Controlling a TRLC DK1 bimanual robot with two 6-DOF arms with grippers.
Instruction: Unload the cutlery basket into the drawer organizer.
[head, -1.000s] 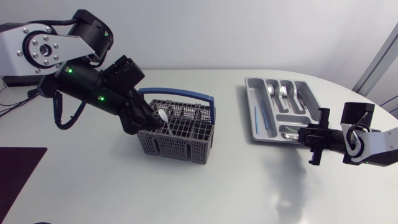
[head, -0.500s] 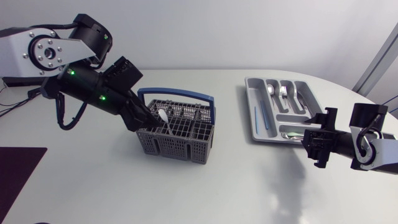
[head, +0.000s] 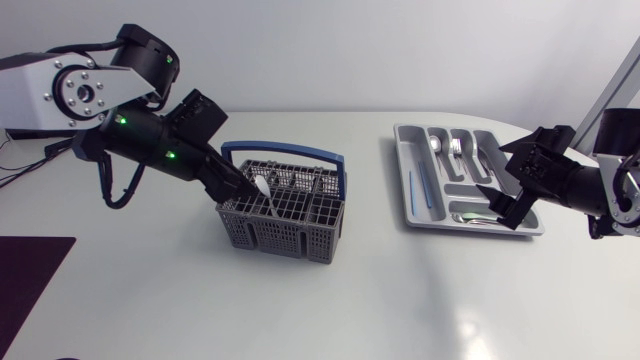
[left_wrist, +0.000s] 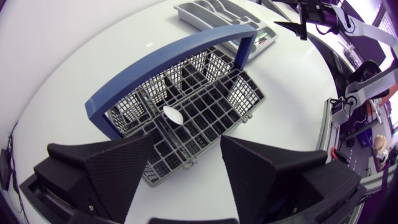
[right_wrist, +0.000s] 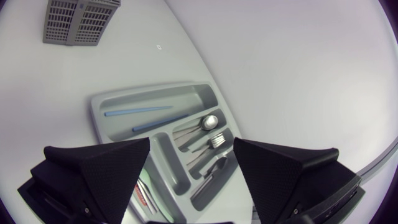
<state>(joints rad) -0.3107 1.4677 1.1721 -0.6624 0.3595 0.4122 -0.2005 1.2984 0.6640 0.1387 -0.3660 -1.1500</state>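
The grey cutlery basket (head: 290, 222) with a blue handle stands left of the table's middle. A white spoon (head: 262, 190) sticks up inside it. My left gripper (head: 243, 190) hovers open over the basket's left side. In the left wrist view the white spoon (left_wrist: 173, 114) lies in the basket (left_wrist: 211, 93), just ahead of the open fingers (left_wrist: 118, 168). The grey drawer organizer (head: 402, 190) is at the right and holds a metal spoon (head: 435, 145), a fork (head: 457, 148) and blue sticks (head: 415, 190). My right gripper (head: 500, 178) hangs open and empty above the organizer's right side. The right wrist view looks down on the organizer (right_wrist: 149, 93).
The organizer's compartments hold more metal cutlery (right_wrist: 208, 180) under the right gripper (right_wrist: 189, 168). My right arm (head: 600, 190) comes in from the right edge. The table's curved far edge runs just behind the organizer.
My right gripper has opened, risen and swung from the organizer's front right corner to above its right side. The left arm has hardly moved.
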